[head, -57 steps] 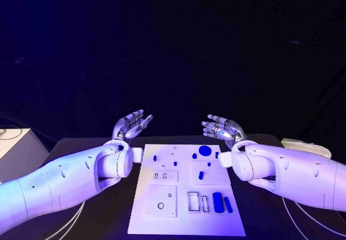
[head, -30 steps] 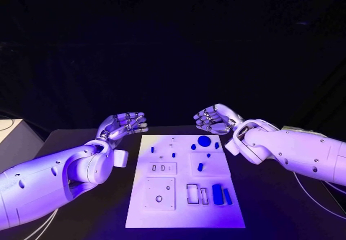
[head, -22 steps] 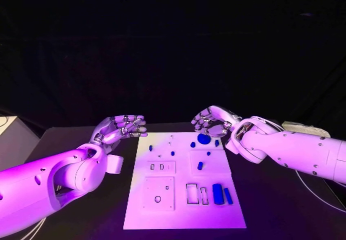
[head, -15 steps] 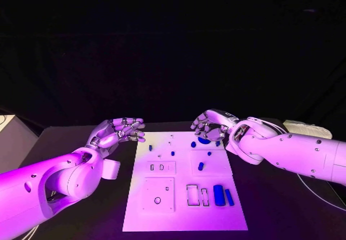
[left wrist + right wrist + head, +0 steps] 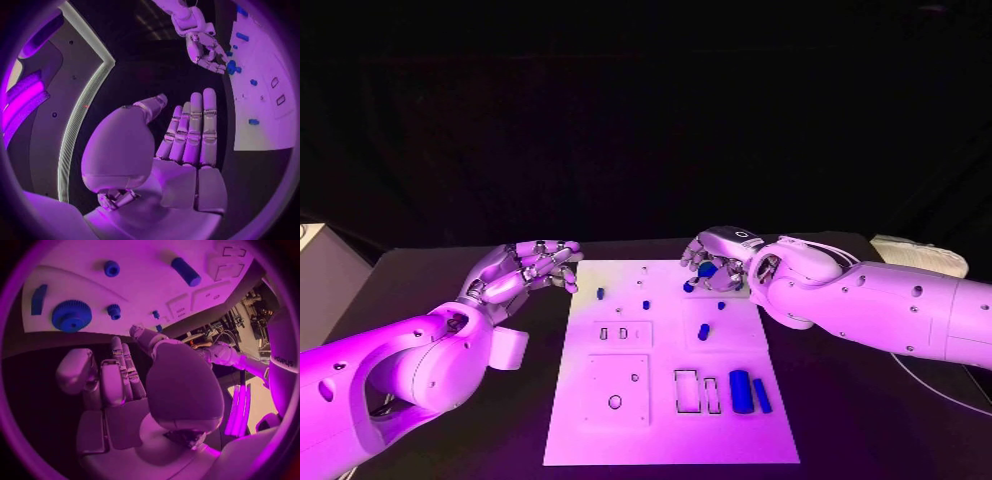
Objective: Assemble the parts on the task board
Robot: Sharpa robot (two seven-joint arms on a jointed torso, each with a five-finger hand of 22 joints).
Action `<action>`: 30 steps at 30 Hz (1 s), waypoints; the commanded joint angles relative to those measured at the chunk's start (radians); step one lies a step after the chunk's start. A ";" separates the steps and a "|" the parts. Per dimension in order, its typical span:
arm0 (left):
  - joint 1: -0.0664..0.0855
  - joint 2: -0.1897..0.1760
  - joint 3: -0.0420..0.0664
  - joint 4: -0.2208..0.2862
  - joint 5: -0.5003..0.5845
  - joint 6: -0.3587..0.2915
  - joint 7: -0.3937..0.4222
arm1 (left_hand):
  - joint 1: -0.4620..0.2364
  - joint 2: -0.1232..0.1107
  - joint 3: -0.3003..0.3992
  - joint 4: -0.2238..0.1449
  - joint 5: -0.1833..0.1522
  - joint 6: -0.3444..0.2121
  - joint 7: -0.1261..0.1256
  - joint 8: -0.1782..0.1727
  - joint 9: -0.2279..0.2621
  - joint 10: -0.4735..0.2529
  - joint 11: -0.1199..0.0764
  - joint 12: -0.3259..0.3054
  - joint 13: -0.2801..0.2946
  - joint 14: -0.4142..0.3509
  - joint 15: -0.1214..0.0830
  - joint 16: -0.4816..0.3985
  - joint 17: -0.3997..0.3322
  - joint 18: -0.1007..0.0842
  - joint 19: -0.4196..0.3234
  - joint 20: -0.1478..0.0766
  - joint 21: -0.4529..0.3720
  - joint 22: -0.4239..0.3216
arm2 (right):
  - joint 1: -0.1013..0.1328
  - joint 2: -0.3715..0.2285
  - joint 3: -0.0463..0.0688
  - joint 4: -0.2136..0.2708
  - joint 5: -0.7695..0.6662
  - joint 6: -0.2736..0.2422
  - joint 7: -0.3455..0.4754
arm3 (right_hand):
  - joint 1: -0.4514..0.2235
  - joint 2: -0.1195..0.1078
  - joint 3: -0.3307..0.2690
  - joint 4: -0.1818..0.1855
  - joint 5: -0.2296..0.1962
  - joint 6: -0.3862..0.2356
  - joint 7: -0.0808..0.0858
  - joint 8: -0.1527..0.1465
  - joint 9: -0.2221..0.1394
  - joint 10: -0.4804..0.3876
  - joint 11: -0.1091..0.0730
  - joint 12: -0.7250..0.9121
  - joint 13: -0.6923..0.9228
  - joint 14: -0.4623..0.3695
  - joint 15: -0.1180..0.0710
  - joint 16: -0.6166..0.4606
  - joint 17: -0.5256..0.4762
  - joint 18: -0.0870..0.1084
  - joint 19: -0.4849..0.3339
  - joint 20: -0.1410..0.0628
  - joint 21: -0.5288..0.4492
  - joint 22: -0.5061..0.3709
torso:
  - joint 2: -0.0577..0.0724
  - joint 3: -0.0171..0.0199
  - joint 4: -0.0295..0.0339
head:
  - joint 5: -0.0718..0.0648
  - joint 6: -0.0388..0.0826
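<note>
Task board (image 5: 672, 400), a white plate, lies mid-table on the black table (image 5: 862, 420), long side running away from the robot. Blue parts on it: a round gear (image 5: 71, 315) at the far end, partly hidden in the head view by the right hand; a small curved piece (image 5: 39, 298) just beside the gear; two small pegs (image 5: 112, 268) farther along the board; a short cylinder (image 5: 704, 331) near the middle; a small peg (image 5: 600, 294) near the far left edge; two long bars (image 5: 740, 391) standing side by side at the near right, next to rectangular slots (image 5: 687, 390). Right hand (image 5: 715, 262) hovers over the board's far right corner, right above the gear, fingers curled down toward it; wrist view shows fingers apart and nothing gripped, gear lying clear of them. Left hand (image 5: 524, 268) sits just off the board's far left corner, over bare table, fingers bent loosely, holding nothing; its wrist view shows fingers (image 5: 190, 127) straight and together, palm bare. Pale block (image 5: 312, 275) at the table's left edge, pale cloth-like object (image 5: 923, 252) at the far right.
</note>
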 commanded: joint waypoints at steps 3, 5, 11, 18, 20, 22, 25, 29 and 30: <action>0.003 -0.002 0.001 0.005 -0.010 0.036 -0.001 | -0.009 0.000 0.004 -0.002 0.003 -0.003 0.001 -0.007 0.001 -0.002 0.005 -0.007 0.000 -0.010 0.000 0.008 0.003 0.004 -0.011 0.000 0.010 0.005 | -0.002 0.002 0.000 -0.002 -0.058 0.048 -0.077 | -0.010 -0.006 -0.019 0.013 0.016 -0.010 0.000 -0.010 0.003 0.005 -0.002 0.006 0.007 0.038 0.005 0.023 0.018 -0.036 0.035 0.001 0.123 0.153 | 0.006 -0.0028 0.0048 | -0.003 -0.004; 0.004 -0.003 0.001 0.005 -0.011 0.037 -0.002 | -0.009 0.000 0.004 -0.002 0.003 -0.003 0.001 -0.007 0.001 -0.002 0.005 -0.007 0.000 -0.011 0.000 0.009 0.003 0.004 -0.011 0.000 0.011 0.006 | -0.002 0.003 0.000 -0.003 -0.061 0.055 -0.092 | -0.014 -0.005 -0.026 0.020 0.022 -0.013 -0.003 -0.013 0.003 0.011 -0.005 0.008 0.011 0.041 0.003 0.041 0.041 -0.040 0.043 0.000 0.149 0.184 | 0.007 -0.0024 0.0060 | -0.004 -0.005; 0.006 -0.005 0.001 0.004 -0.013 0.040 -0.006 | -0.009 0.000 0.004 -0.002 0.003 -0.003 0.001 -0.007 0.001 -0.003 0.004 -0.007 0.000 -0.011 0.000 0.011 0.003 0.004 -0.012 0.000 0.014 0.008 | -0.005 0.009 0.000 -0.009 -0.066 0.072 -0.117 | -0.021 -0.003 -0.030 0.030 0.030 -0.015 -0.007 -0.014 0.005 0.024 -0.009 0.013 0.018 0.043 -0.001 0.057 0.061 -0.033 0.041 -0.003 0.136 0.159 | 0.013 -0.0012 0.0079 | -0.003 -0.006; 0.006 -0.006 0.001 0.003 -0.016 0.042 -0.011 | -0.009 0.000 0.005 -0.003 0.003 -0.003 0.001 -0.007 0.002 -0.003 0.004 -0.007 0.000 -0.012 0.000 0.013 0.004 0.004 -0.013 0.000 0.016 0.009 | -0.008 0.019 0.000 -0.012 -0.068 0.084 -0.121 | -0.020 -0.003 -0.030 0.031 0.031 -0.011 -0.008 -0.011 0.006 0.022 -0.009 0.011 0.019 0.042 -0.001 0.056 0.058 -0.033 0.041 -0.004 0.136 0.157 | 0.017 -0.0008 0.0104 | -0.003 -0.007; 0.007 -0.006 0.001 0.002 -0.016 0.042 -0.012 | -0.009 0.000 0.005 -0.003 0.003 -0.003 0.001 -0.007 0.002 -0.003 0.004 -0.007 0.000 -0.012 0.000 0.013 0.004 0.004 -0.013 0.000 0.016 0.009 | -0.009 0.022 0.000 -0.012 -0.069 0.087 -0.122 | -0.019 -0.002 -0.030 0.031 0.032 -0.009 -0.008 -0.010 0.007 0.021 -0.009 0.010 0.019 0.042 -0.001 0.055 0.056 -0.032 0.040 -0.004 0.135 0.156 | 0.018 -0.0006 0.0100 | -0.003 -0.008; 0.007 -0.005 0.001 0.002 -0.017 0.042 -0.013 | -0.009 0.001 0.005 -0.003 0.003 -0.004 0.001 -0.007 0.002 -0.004 0.004 -0.007 0.000 -0.012 0.000 0.013 0.004 0.004 -0.013 0.000 0.018 0.010 | -0.010 0.027 0.000 -0.015 -0.069 0.090 -0.123 | -0.019 -0.002 -0.030 0.031 0.032 -0.008 -0.008 -0.010 0.007 0.020 -0.009 0.010 0.019 0.042 -0.001 0.056 0.056 -0.032 0.040 -0.004 0.135 0.156 | 0.019 -0.0003 0.0101 | -0.003 -0.009; 0.007 -0.005 0.001 0.002 -0.017 0.042 -0.014 | -0.009 0.001 0.005 -0.003 0.003 -0.004 0.001 -0.007 0.002 -0.004 0.004 -0.007 0.000 -0.012 0.000 0.013 0.004 0.004 -0.013 0.000 0.018 0.010 | -0.012 0.032 0.000 -0.020 -0.071 0.092 -0.124 | -0.016 0.001 -0.027 0.031 0.033 -0.005 -0.008 -0.009 0.008 0.020 -0.010 0.009 0.019 0.041 -0.001 0.056 0.054 -0.032 0.039 -0.004 0.134 0.155 | 0.021 0.0003 0.0117 | -0.003 -0.010; 0.007 -0.005 0.001 0.002 -0.018 0.042 -0.015 | -0.009 0.001 0.005 -0.003 0.003 -0.004 0.001 -0.007 0.002 -0.004 0.004 -0.007 0.000 -0.012 0.000 0.013 0.004 0.004 -0.013 0.000 0.018 0.010 | -0.014 0.036 0.000 -0.022 -0.072 0.091 -0.122 | -0.015 0.004 -0.025 0.031 0.033 -0.004 -0.009 -0.008 0.009 0.021 -0.010 0.009 0.020 0.041 -0.002 0.056 0.054 -0.032 0.039 -0.004 0.135 0.155 | 0.022 0.0003 0.0121 | -0.003 -0.012; 0.007 -0.005 0.001 0.002 -0.018 0.042 -0.016 | -0.009 0.001 0.005 -0.003 0.003 -0.004 0.001 -0.007 0.002 -0.004 0.004 -0.007 0.000 -0.012 0.000 0.013 0.004 0.004 -0.013 0.000 0.018 0.010 | -0.015 0.037 0.000 -0.022 -0.072 0.090 -0.122 | -0.014 0.005 -0.024 0.032 0.034 -0.003 -0.008 -0.007 0.010 0.022 -0.010 0.009 0.020 0.040 -0.002 0.056 0.052 -0.032 0.039 -0.004 0.135 0.155 | 0.023 0.0003 0.0127 | -0.004 -0.012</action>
